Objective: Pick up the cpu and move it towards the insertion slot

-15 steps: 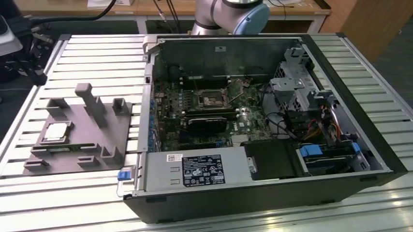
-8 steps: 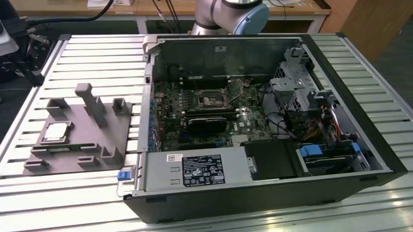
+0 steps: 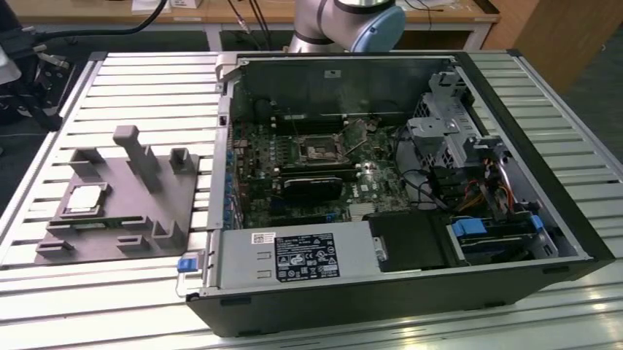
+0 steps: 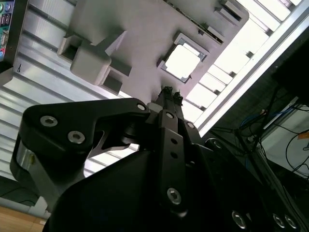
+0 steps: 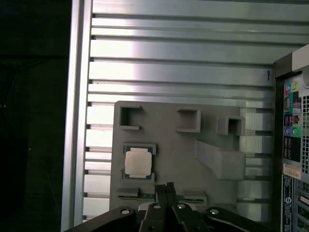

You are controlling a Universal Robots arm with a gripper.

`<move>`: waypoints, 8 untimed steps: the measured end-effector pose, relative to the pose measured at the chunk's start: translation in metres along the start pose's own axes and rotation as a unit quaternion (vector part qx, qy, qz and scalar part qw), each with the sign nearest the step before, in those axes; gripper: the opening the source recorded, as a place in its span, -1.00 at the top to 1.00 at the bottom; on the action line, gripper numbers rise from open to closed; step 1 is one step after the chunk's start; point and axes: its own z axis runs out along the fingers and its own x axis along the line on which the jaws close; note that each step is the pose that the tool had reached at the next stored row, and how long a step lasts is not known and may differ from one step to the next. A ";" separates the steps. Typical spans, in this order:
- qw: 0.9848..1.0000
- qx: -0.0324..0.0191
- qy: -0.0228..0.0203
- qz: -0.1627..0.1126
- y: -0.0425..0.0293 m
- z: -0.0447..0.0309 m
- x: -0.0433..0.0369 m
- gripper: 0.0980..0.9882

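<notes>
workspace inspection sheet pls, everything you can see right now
surface: slatted metal table carrying a grey fixture and an open computer case
job's things: cpu lies flat in a square recess of the fixture; insertion slot sits on the motherboard inside the case, dark centre uncovered
clutter: green memory stick in the fixture's holders; papers on the bench behind
grippers: pincer shut and holding nothing, poised over the fixture close to the cpu but apart from it
cables: coloured wires bundled inside the case at the exterior view's right; black cables hang behind the table
surroundings: arm stands behind the case; wooden bench beyond
</notes>
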 end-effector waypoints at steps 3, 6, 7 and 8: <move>1.000 0.000 0.000 0.000 0.0000 0.0008 0.0030 0.98; 1.000 0.000 0.000 0.000 0.0000 0.0015 0.0060 0.98; 1.000 0.000 0.000 0.000 0.0001 0.0018 0.0070 0.98; 1.000 0.000 0.000 0.000 0.0001 0.0020 0.0078 0.98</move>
